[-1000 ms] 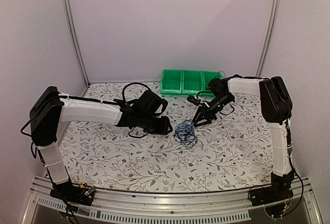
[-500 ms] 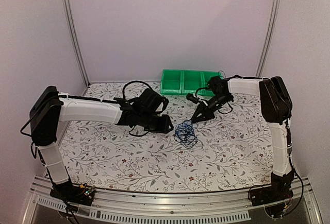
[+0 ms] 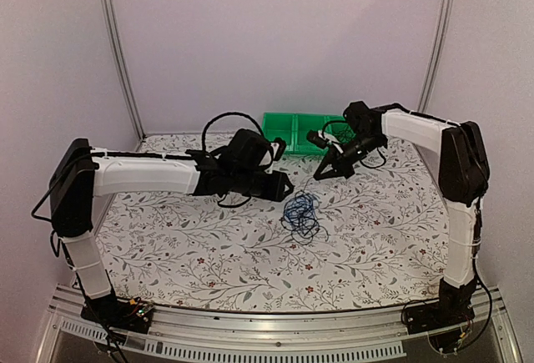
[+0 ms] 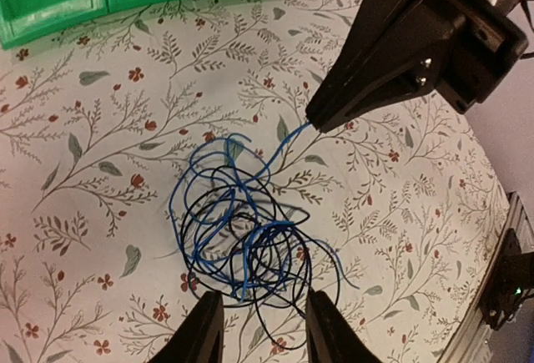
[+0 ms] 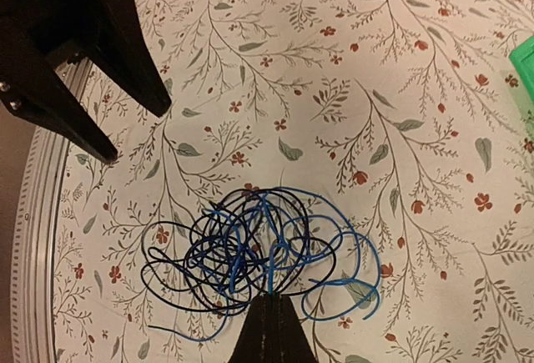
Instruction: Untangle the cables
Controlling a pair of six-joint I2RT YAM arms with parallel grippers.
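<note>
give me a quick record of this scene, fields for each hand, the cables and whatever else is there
cables: loose tangle of black and blue wires on the table, not yet separated
blue cable: one strand rises from the tangle to the right hand
right hand: shut on blue cable
left hand: open, empty, by the tangle
other: green bin at the far edge
</note>
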